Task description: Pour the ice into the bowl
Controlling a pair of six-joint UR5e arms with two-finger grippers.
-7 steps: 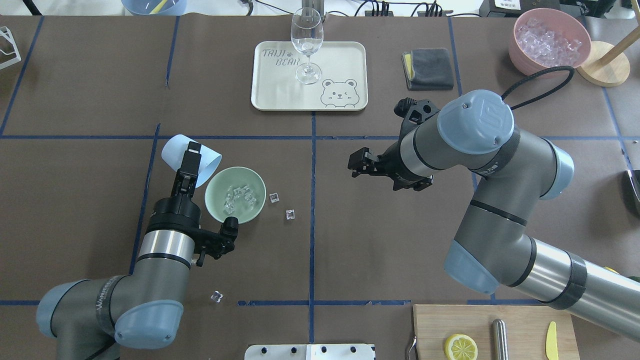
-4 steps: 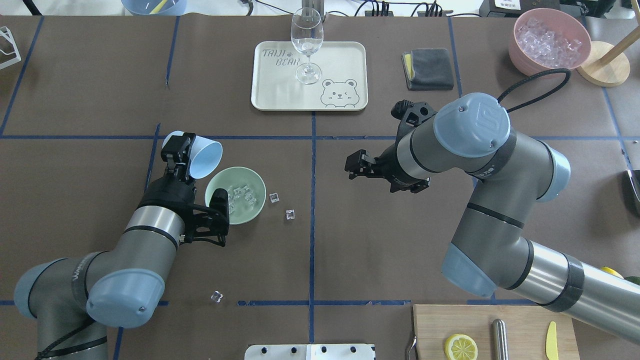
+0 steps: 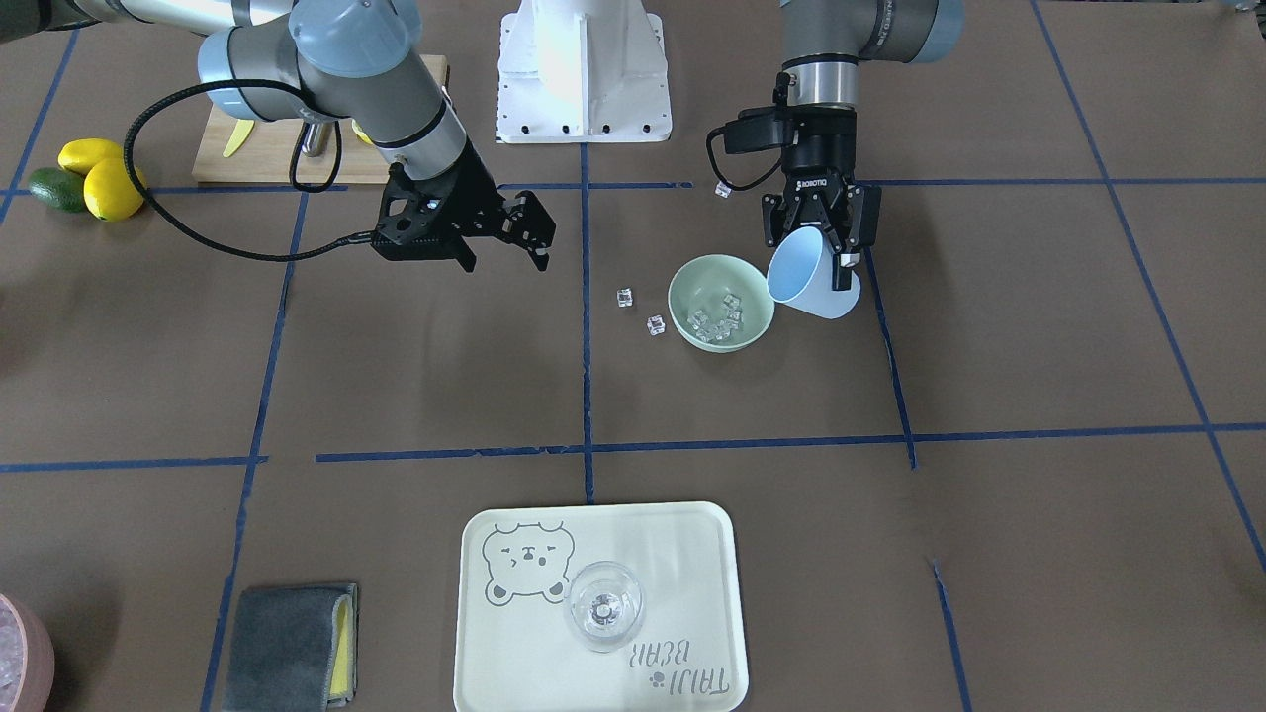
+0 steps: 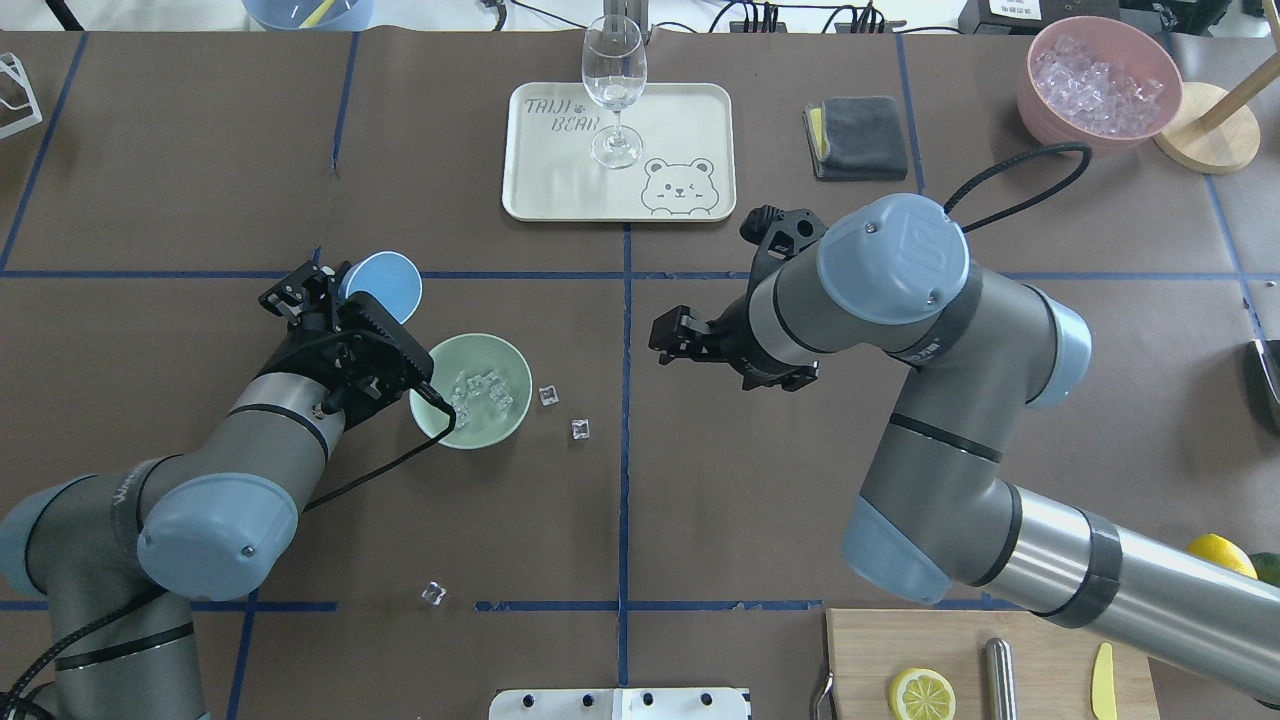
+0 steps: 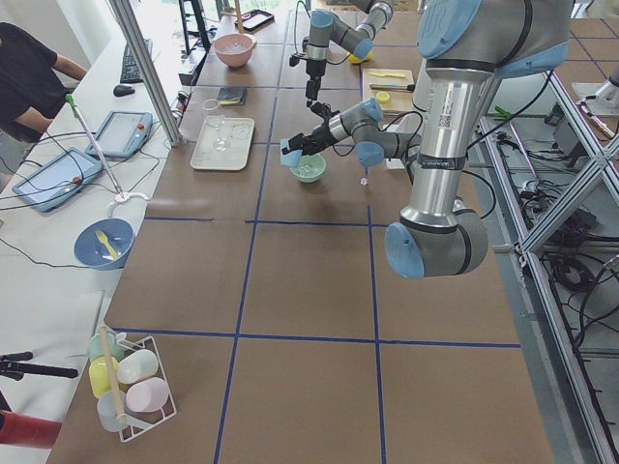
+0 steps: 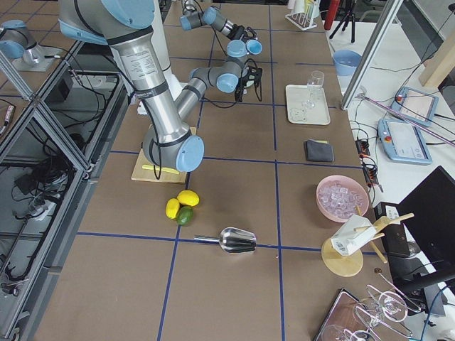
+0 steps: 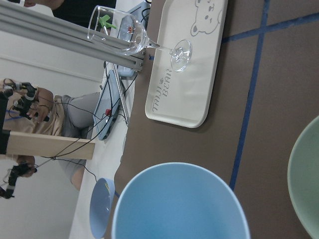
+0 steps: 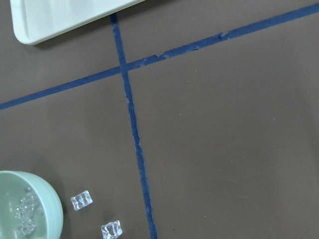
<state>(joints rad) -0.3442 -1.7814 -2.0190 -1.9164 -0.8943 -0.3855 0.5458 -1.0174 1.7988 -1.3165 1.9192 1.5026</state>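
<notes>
The pale mint-green bowl (image 4: 455, 352) stands left of the table's middle and holds several clear ice cubes (image 4: 482, 390). It also shows in the front view (image 3: 692, 277) with the ice (image 3: 717, 316). My left gripper (image 4: 340, 300) is shut on a light blue cup (image 4: 380, 285), held just beside the bowl's far-left rim and slightly tilted. In the left wrist view the cup (image 7: 179, 204) looks empty. My right gripper (image 4: 665, 340) is open and empty, above the table to the right of the bowl.
Three loose ice cubes lie on the table: two right of the bowl (image 4: 547, 395) (image 4: 580, 429), one near the front (image 4: 432, 593). A tray (image 4: 690, 110) with a wine glass (image 4: 613, 80) stands at the back. A grey cloth (image 4: 858, 137), pink container (image 4: 1098, 80) and cutting board (image 4: 950, 640) are on the right.
The left arm has turned the cup back from tipped over the bowl towards upright and drawn it slightly back and left. The right gripper has moved left towards the table's middle.
</notes>
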